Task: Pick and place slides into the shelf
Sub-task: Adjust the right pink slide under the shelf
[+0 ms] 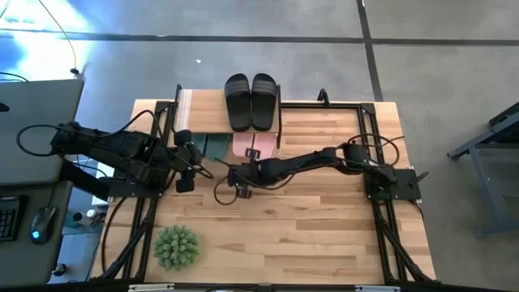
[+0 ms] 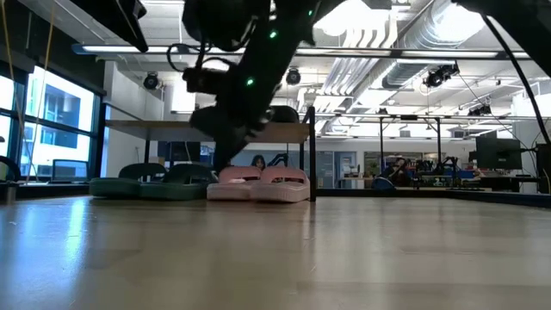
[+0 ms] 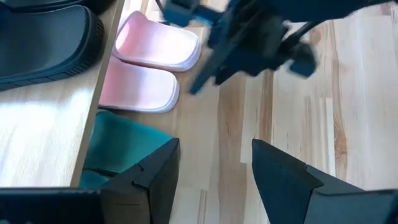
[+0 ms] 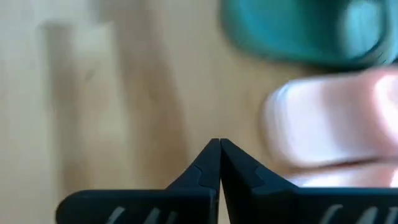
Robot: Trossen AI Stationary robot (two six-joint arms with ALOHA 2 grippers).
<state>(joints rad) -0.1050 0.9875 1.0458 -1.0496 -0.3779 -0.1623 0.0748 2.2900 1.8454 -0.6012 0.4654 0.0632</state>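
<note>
The shelf (image 1: 231, 122) stands at the table's far edge. The black slides (image 1: 250, 101) lie on its light top board. Under that board, on the lower tier, the dark green slides (image 1: 212, 146) and pink slides (image 1: 255, 147) sit side by side, heels toward the near edge. They also show in the low view, green slides (image 2: 155, 182) and pink slides (image 2: 258, 184). My left gripper (image 3: 214, 174) is open just in front of a green slide (image 3: 118, 152). My right gripper (image 4: 219, 155) is shut over bare wood beside a pink slide (image 4: 336, 124), in front of the shelf (image 1: 242, 180).
A spiky green plant ball (image 1: 176, 247) sits near the table's near-left corner. A desk with a mouse (image 1: 42, 223) stands left of the table. Bare tabletop (image 1: 324, 235) spreads across the near and right parts. The black shelf frame post (image 2: 311, 164) stands right of the pink slides.
</note>
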